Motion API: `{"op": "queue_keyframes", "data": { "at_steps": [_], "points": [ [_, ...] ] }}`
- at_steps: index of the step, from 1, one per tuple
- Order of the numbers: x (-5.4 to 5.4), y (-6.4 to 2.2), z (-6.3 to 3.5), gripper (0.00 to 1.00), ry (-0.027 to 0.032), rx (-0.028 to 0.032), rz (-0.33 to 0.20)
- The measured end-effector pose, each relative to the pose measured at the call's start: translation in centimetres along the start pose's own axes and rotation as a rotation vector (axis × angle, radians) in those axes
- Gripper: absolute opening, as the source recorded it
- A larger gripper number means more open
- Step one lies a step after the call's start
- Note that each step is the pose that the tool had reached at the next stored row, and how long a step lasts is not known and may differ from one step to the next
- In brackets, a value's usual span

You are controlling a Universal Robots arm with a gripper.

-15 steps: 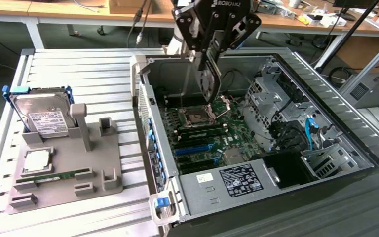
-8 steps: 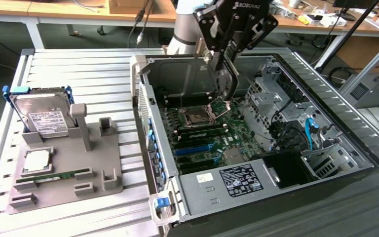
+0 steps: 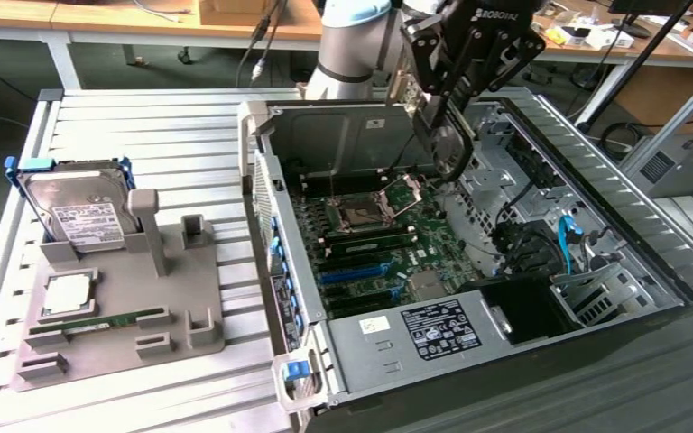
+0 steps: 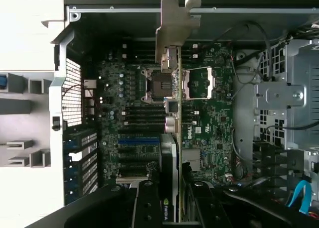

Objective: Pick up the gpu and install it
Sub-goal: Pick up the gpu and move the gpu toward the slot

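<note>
One grey plastic fixture (image 3: 190,307) is lying leftmost, carrying one silver hard drive (image 3: 82,216), one square processor (image 3: 68,293) and one narrow green memory stick (image 3: 100,322). One open metal computer case (image 3: 335,135) is sitting beside it, baring one green motherboard (image 3: 437,212). One black gripper (image 4: 172,200) is hanging above that board, its two fingers (image 4: 147,208) clamping the gpu (image 4: 170,158), a thin dark card with one silvery bracket (image 4: 174,29).

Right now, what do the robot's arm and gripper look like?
The arm is a silvery grey tube with a pale blue joint cap. The gripper is black, with linked fingers and white lettering on its body.
</note>
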State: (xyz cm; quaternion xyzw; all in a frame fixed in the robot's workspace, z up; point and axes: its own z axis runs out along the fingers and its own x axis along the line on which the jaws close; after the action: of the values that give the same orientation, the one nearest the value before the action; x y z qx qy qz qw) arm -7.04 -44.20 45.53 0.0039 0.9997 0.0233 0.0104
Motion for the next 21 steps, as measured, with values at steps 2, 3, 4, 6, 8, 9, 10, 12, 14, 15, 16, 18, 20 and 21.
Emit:
{"op": "queue_keyframes", "data": {
  "at_steps": [2,3,4,6,8,9,10,12,14,15,16,18,20,21],
  "points": [
    [-0.9,0.01,0.03,0.27,0.0001,0.0001,0.000],
    [-1.3,0.01,0.05,0.27,0.0001,0.0000,0.000],
    [-1.8,0.01,0.06,0.27,0.0001,0.0000,0.000],
    [-2.2,0.01,0.07,0.27,0.0001,0.0001,0.000],
    [-2.2,0.01,0.07,0.27,0.0001,0.0001,0.000],
    [-2.2,0.01,0.10,0.27,0.0001,-0.0001,0.000],
    [-2.2,0.01,0.25,0.27,-0.0001,-0.0004,0.000],
    [-2.2,-0.01,0.60,0.27,0.0001,-0.0001,0.000],
    [-2.2,-0.03,0.97,0.27,0.0001,-0.0002,0.000],
    [-2.2,-0.04,1.15,0.27,0.0001,-0.0002,0.000],
    [-2.2,-0.04,1.36,0.27,0.0001,-0.0003,0.000],
    [-2.2,-0.08,1.99,0.27,0.0001,-0.0003,-0.001],
    [-2.2,-0.09,2.42,0.27,0.0001,-0.0002,-0.001],
    [-2.2,-0.11,2.85,0.27,0.0002,-0.0002,-0.001]
  ]
}}
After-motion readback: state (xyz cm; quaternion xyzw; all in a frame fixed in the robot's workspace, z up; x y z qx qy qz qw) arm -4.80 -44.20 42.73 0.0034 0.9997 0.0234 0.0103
